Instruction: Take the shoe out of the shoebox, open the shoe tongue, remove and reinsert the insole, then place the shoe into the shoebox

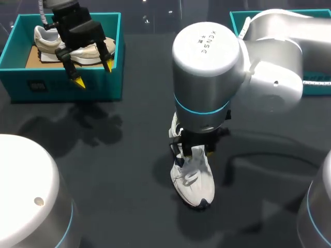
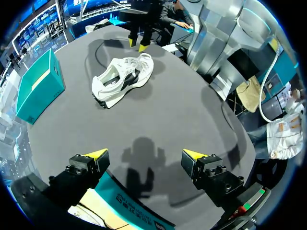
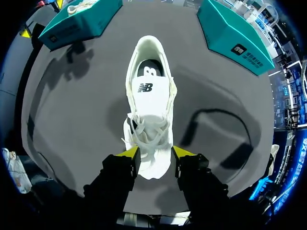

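Across the head view spreads the dark table [image 1: 119, 170]; at its centre, reaching in from the upper right, stands the right arm [image 1: 207, 62], its big round joint hiding much of what lies under it; at upper left sits a teal box [image 1: 67, 85], open, and a second teal box [image 1: 315, 88] shows at the upper right edge, partly behind the arm.

At lower centre, well apart from both boxes, the white shoe [image 1: 192, 178] lies on the table, sole down, just below the arm's joint; the right wrist view shows it from above, tongue laid over the opening and a dark insole [image 3: 148, 69] visible at the heel.

Inside the upper-left box lies a pale second shoe [image 1: 51, 41] on brown card.

Over that box's front wall hangs the left gripper [image 1: 93, 75], yellow tips spread wide with nothing between them; the right gripper [image 3: 156, 153] stands at the toe end of the shoe on the table; whether it grips the shoe or merely flanks it I cannot tell.
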Robot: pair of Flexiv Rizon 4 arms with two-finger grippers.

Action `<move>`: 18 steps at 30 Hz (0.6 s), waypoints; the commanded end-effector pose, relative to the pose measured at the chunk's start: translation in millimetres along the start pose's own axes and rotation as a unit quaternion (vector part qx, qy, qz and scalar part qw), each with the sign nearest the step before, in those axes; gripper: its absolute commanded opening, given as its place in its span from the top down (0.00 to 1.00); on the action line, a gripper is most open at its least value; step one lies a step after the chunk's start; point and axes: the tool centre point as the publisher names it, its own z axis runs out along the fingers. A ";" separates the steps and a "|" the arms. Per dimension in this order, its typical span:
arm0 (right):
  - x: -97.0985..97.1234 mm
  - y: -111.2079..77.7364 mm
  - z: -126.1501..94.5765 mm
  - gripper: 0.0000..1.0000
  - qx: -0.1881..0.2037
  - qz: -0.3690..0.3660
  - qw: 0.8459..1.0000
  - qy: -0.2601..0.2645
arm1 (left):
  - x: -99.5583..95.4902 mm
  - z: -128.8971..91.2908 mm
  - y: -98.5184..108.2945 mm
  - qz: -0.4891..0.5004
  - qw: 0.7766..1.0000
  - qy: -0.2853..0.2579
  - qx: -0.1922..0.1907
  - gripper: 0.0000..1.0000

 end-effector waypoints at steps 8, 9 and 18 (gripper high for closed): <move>19.3 44.8 23.7 0.61 -0.011 -0.055 0.998 0.012 | 1.4 -0.3 -0.1 0.000 1.000 -0.001 -0.001 0.00; 19.0 47.1 26.5 0.61 -0.010 -0.056 0.998 0.013 | 1.4 -0.3 -0.1 0.000 1.000 -0.001 -0.001 0.00; 18.5 61.3 56.4 0.62 0.003 -0.062 0.997 0.037 | 1.4 -0.3 -0.1 0.000 1.000 -0.001 -0.001 0.00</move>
